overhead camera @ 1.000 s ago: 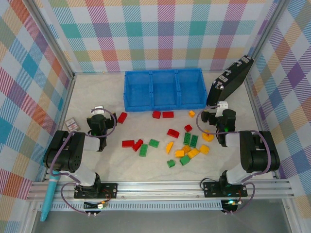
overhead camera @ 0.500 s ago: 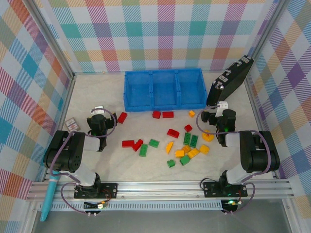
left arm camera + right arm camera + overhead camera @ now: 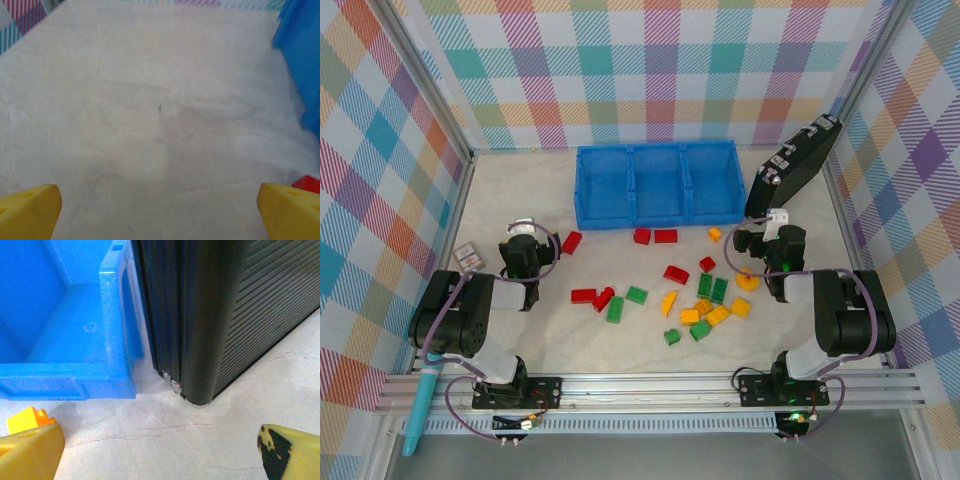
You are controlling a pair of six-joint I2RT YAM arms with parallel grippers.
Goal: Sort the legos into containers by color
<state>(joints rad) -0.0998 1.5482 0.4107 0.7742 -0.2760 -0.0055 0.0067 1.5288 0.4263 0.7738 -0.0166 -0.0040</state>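
- The plaid walls (image 3: 620, 70) close in a pale, marbled table (image 3: 520, 190). At far left lies a small grey card (image 3: 467, 255), its face too small to read.
- The left gripper (image 3: 523, 238) hangs low, jaws spread wide, gripping nothing. A red brick (image 3: 307, 183) is cut off beside its right finger.
- The legos (image 3: 705, 288) lie scattered mid-table, in front of the blue containers (image 3: 660, 215).
- The right gripper (image 3: 760, 240) gapes wide, empty-handed. A yellow-orange brick (image 3: 24, 419) is half hidden behind its left finger.
- The black case (image 3: 795, 165) stands tilted just beside the containers' right end.
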